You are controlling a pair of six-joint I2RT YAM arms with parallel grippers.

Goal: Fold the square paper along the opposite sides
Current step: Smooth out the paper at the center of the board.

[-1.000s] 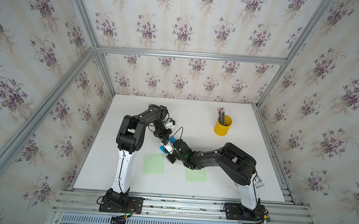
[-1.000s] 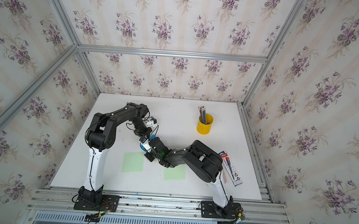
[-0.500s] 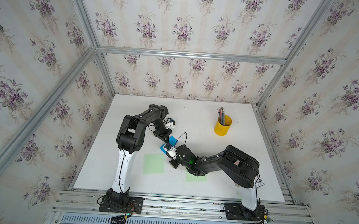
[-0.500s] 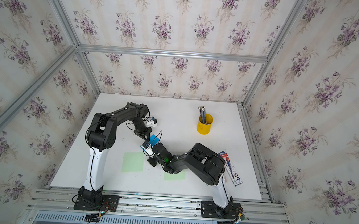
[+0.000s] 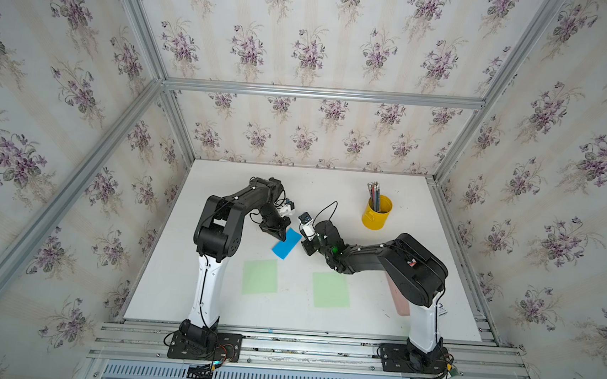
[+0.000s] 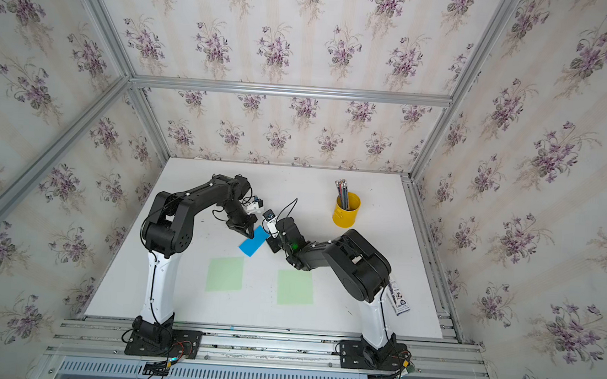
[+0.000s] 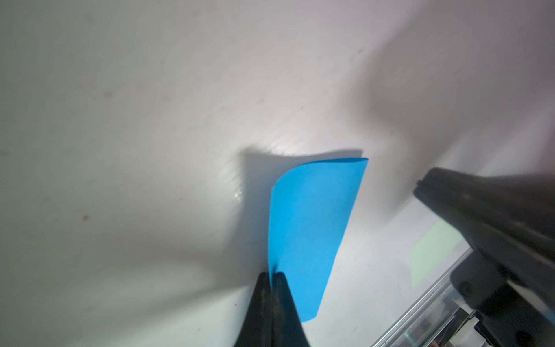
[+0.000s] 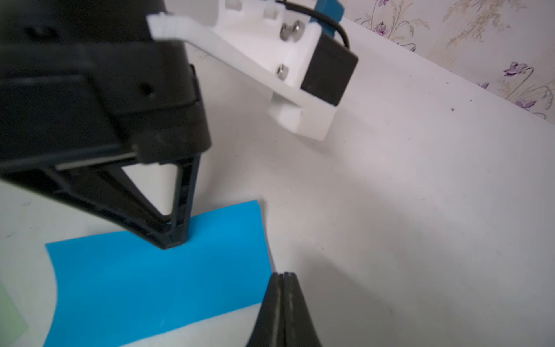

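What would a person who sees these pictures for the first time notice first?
The bright blue paper lies folded over in the middle of the white table. The left gripper is shut on one edge of it, and the right gripper is shut and empty just beside it. Next come the yellow cup of pencils toward the back, on the robot's right, and two pale green squares nearer the front.

My right gripper [image 8: 284,275] has pulled back off the blue paper [image 5: 287,244] and sits closed just beside its edge. With my forearm swung aside, the folded strip now lies uncovered in both top views, and the green square [image 5: 330,290] nearer my right base shows whole.
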